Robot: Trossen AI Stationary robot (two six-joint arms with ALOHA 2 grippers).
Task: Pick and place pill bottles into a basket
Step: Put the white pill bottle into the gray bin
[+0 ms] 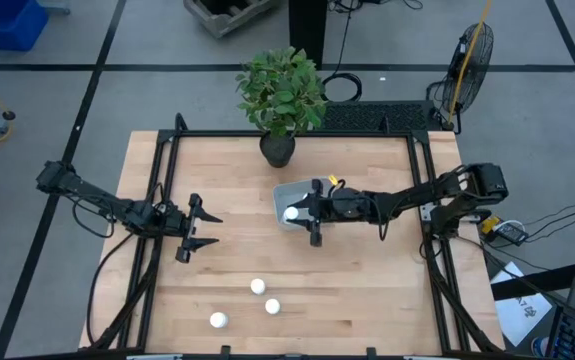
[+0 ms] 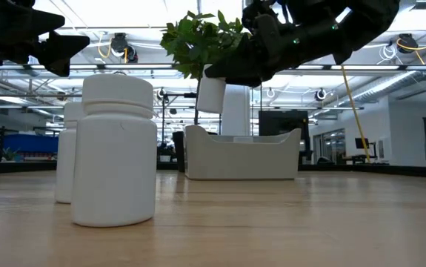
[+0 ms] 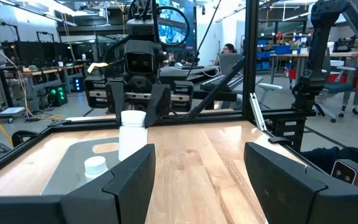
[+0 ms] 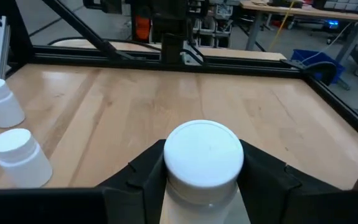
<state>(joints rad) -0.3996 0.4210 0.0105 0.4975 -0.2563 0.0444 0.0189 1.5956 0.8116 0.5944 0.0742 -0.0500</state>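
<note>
Holding its pill bottle (image 1: 291,213) pinched upright, your right gripper (image 1: 301,212) hangs directly above the basket (image 1: 283,192) at mid-table, while your left gripper (image 1: 200,229) waits spread apart.

Pale wood worktop (image 1: 367,290) with visible grain (satin, lightly glossy); matt white plastic pill bottles (image 2: 114,152); smooth basket (image 2: 242,156), seemingly plastic
</note>
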